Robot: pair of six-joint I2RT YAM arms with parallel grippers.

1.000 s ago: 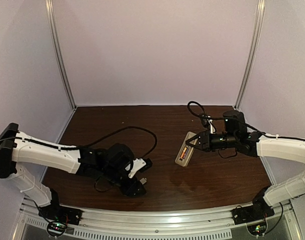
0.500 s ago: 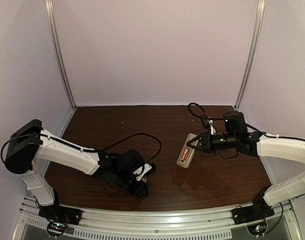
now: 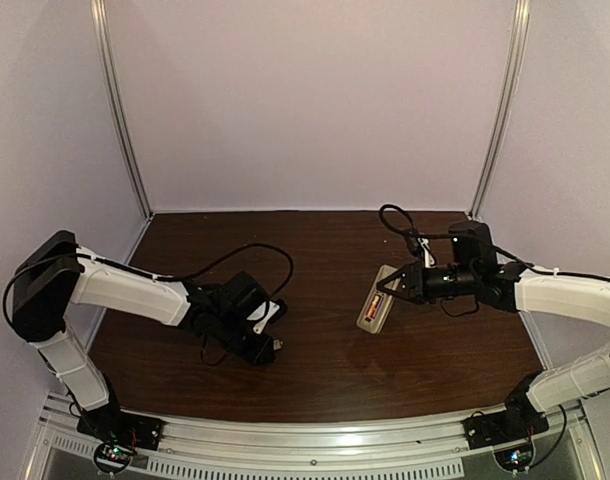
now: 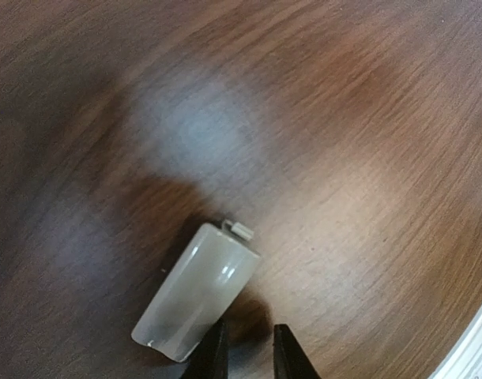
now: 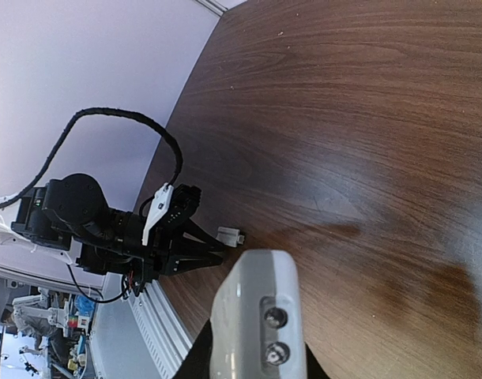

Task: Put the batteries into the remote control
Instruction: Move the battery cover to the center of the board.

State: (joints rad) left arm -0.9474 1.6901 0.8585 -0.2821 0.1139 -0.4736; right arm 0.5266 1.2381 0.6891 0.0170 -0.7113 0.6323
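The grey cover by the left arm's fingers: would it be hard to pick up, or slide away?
The grey cover looks thin and hollow, so it is probably very light and stiff. Its glossy curved back on the smooth table suggests it may skid or rock when nudged. The small tab might snap easily.

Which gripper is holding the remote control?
The right gripper: it clamps the remote control. The left gripper grips nothing, its tips beside the grey cover.

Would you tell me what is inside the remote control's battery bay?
One orange battery lies in the open bay of the remote control. The right gripper covers one edge, so whether a second battery sits there cannot be seen.
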